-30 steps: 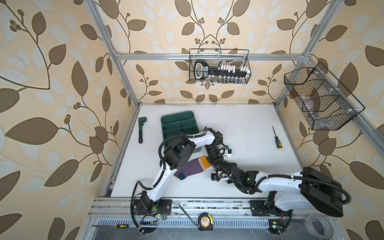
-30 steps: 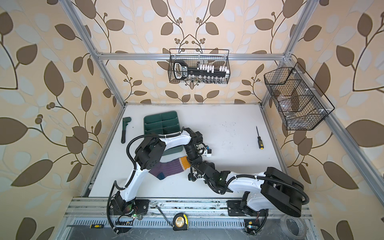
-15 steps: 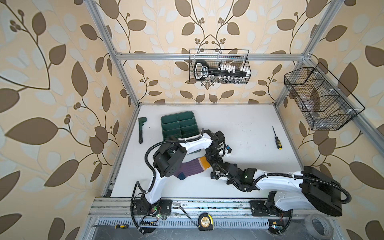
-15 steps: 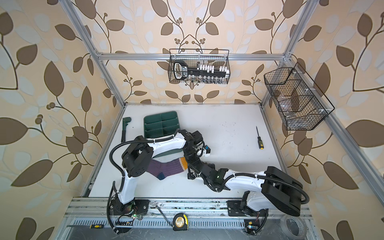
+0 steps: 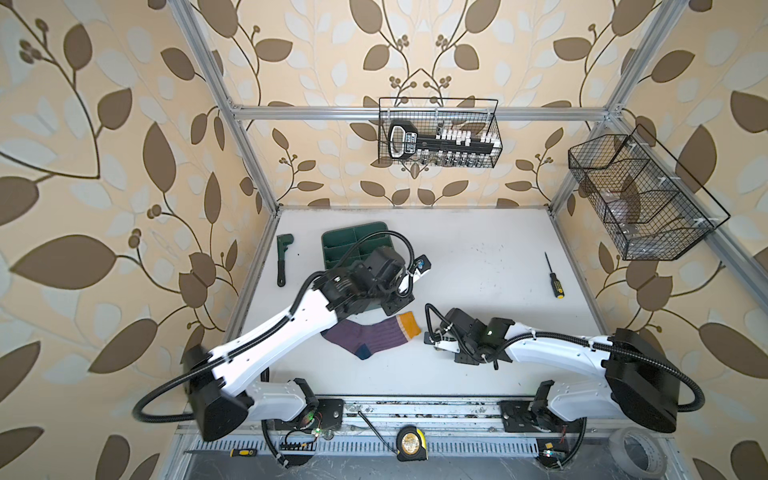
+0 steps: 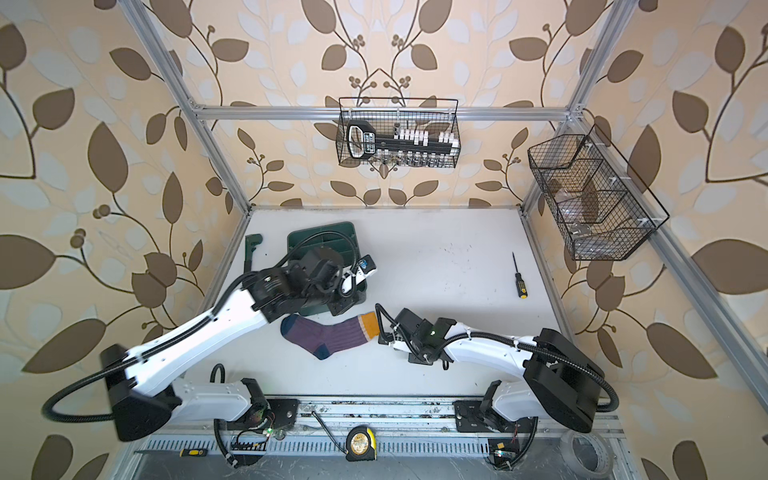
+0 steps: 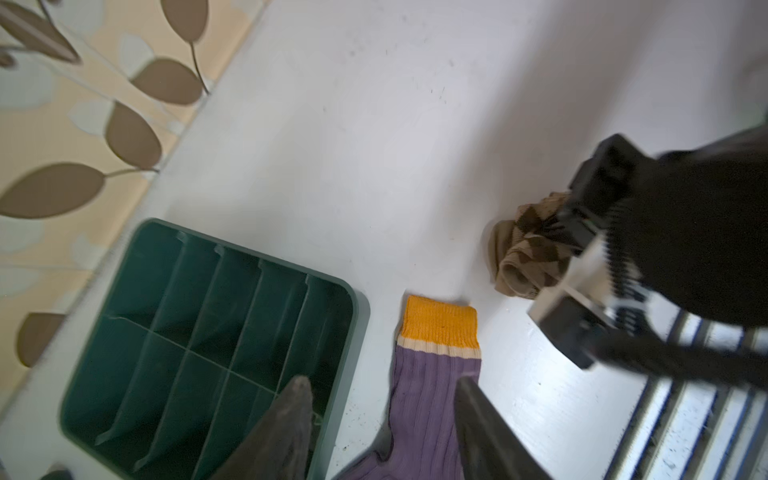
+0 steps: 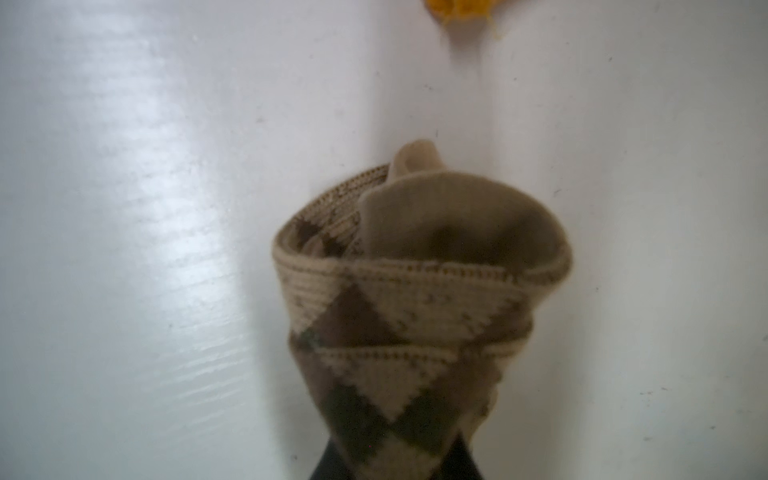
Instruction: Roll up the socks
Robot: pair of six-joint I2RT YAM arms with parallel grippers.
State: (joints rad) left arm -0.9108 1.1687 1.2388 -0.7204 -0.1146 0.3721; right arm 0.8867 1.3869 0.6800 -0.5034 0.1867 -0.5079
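The purple ribbed sock (image 5: 370, 336) (image 6: 328, 334) lies flat on the white table, its mustard cuff (image 7: 440, 320) pointing toward the right arm. My left gripper (image 5: 395, 306) (image 7: 384, 399) hovers just behind the sock by the green tray. It is open and holds nothing, with the purple leg showing on the table between its fingers (image 7: 478, 415). My right gripper (image 5: 434, 340) (image 8: 395, 455) sits low on the table just right of the cuff. It is shut on the tan-and-brown argyle sock (image 8: 415, 311) (image 7: 528, 249), which is bunched into a loose roll. In both top views that sock is hidden under the gripper.
A green divided tray (image 5: 353, 245) stands behind the left gripper. A dark wrench (image 5: 282, 259) lies at the table's left edge and a screwdriver (image 5: 552, 276) at the right. Wire baskets (image 5: 438, 133) hang on the walls. A tape measure (image 5: 411, 442) sits on the front rail.
My left gripper opened, moved away from the purple sock's cuff and drew back toward the tray. My right gripper shut on the argyle sock and shifted right, away from the cuff.
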